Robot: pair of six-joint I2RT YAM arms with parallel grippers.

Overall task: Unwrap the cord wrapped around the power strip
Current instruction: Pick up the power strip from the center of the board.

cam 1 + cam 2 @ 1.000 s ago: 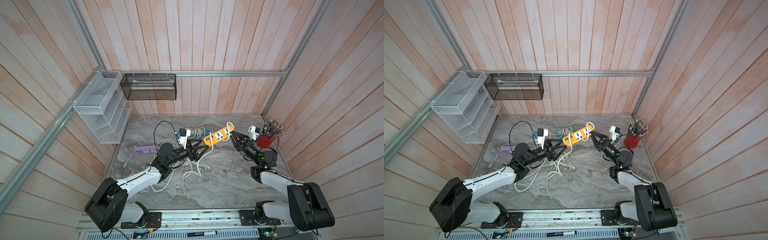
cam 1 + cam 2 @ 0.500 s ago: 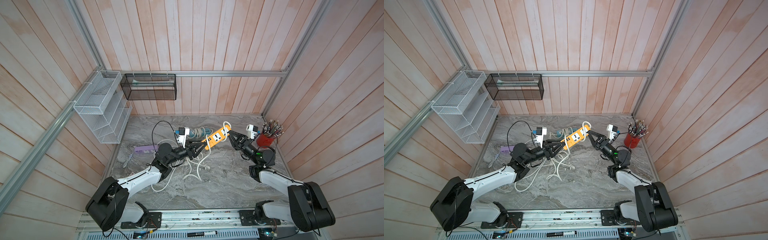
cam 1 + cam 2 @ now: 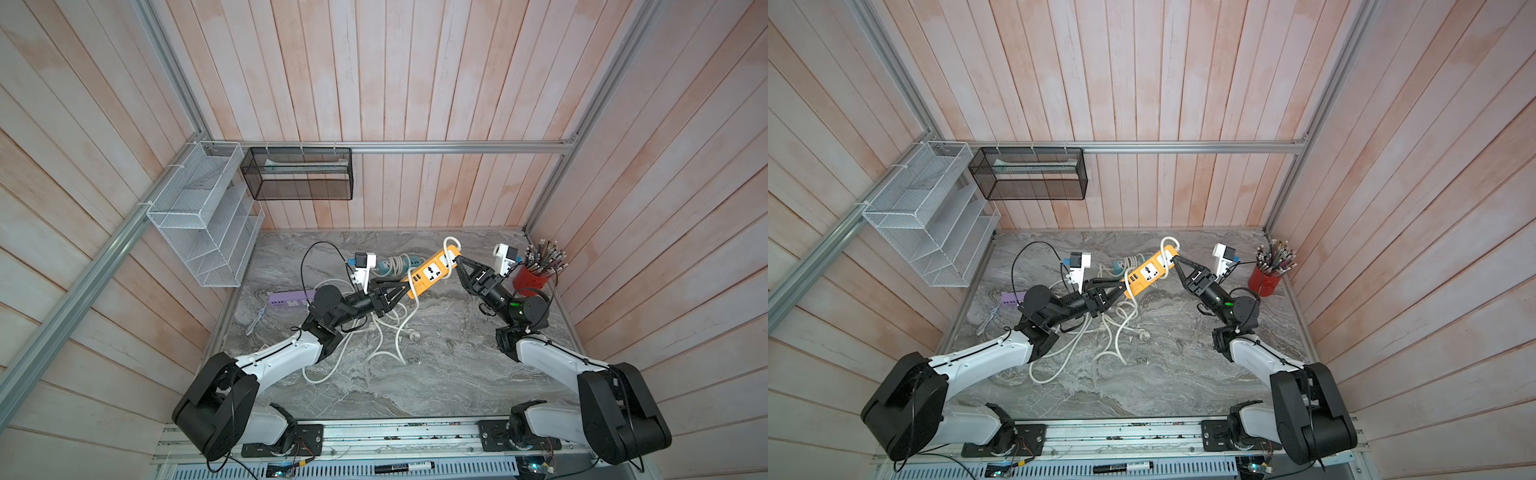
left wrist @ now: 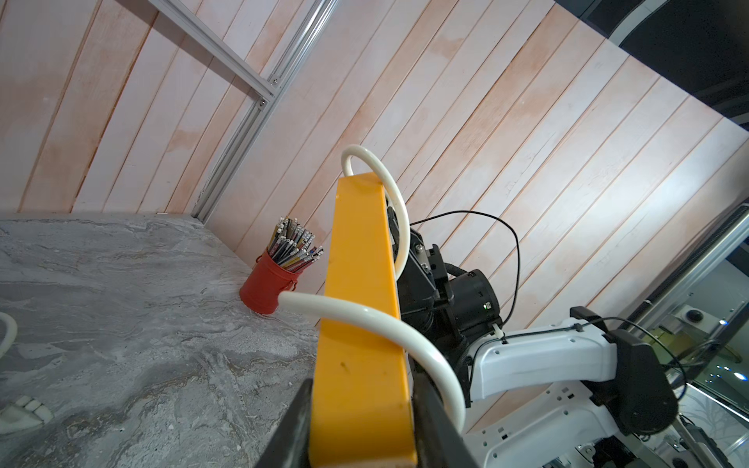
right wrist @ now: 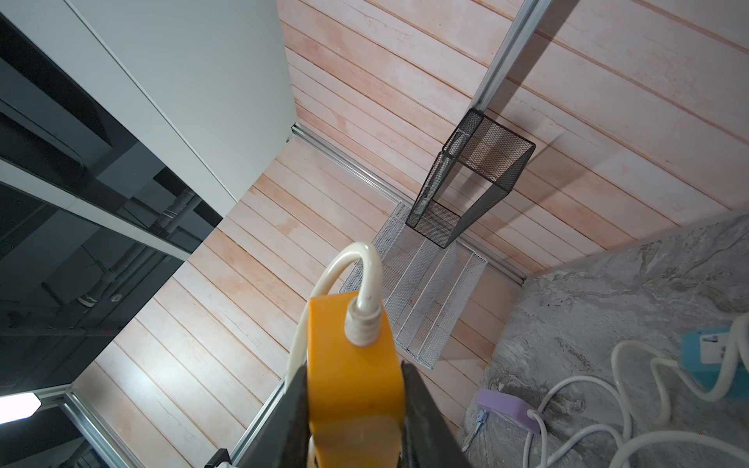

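Above the grey marble tabletop [image 3: 436, 374], at mid-frame in both top views, the orange power strip [image 3: 432, 272] hangs tilted. Its white cord [image 4: 356, 310] crosses it twice, and the rest lies loose below. The left gripper [image 3: 405, 286] clamps the strip's lower-left end, and the right gripper [image 3: 457, 259] clamps its upper-right, cord-bearing end.
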